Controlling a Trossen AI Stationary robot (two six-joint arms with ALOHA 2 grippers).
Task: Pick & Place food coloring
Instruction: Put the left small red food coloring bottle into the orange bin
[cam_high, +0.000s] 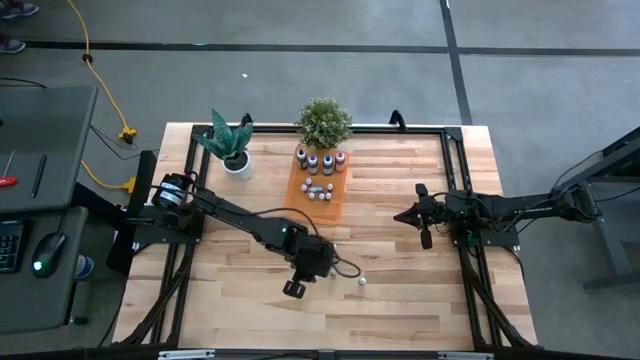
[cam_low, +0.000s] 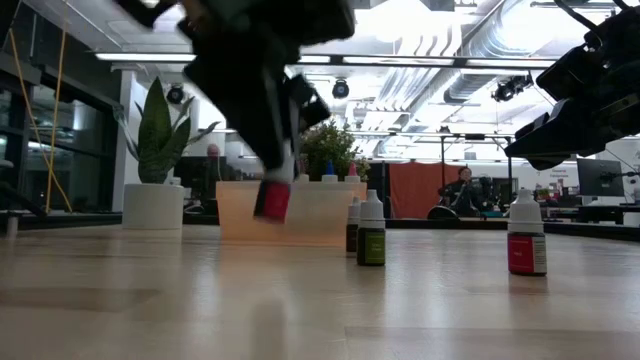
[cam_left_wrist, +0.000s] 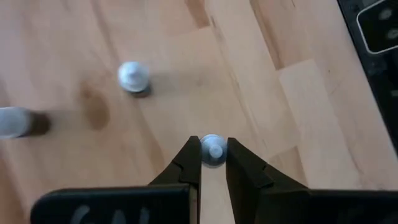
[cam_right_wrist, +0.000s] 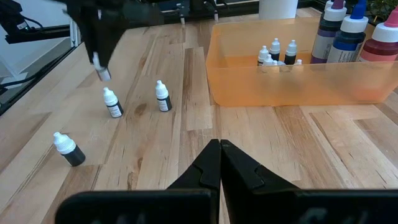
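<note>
My left gripper (cam_high: 293, 288) hangs over the table's near middle, shut on one small food coloring bottle (cam_low: 272, 200) with a red label. Three more small bottles (cam_right_wrist: 112, 102) (cam_right_wrist: 162, 96) (cam_right_wrist: 67, 149) rest on the wood near it, all upright. The low view shows them too, standing on their bases (cam_low: 371, 230). The orange tray (cam_high: 318, 205) at the far middle holds several small white-capped bottles (cam_right_wrist: 275, 51) and taller ones (cam_high: 320, 160). My right gripper (cam_right_wrist: 219, 146) waits shut at the table's right side. My left gripper pinches the bottle's white cap (cam_left_wrist: 213, 155) between its two fingertips (cam_left_wrist: 189, 158). The fingers slant steeply down onto it from above. The bottle hangs below the fingers, a little tilted, its base (cam_low: 270, 215) lifted clear of the table.
Two potted plants (cam_high: 232, 148) (cam_high: 323, 122) stand at the far edge beside the tray. Bare wood (cam_high: 400, 320) lies toward the near edge and right of the loose bottles. A person (cam_low: 462, 190) sits in the room beyond the table.
</note>
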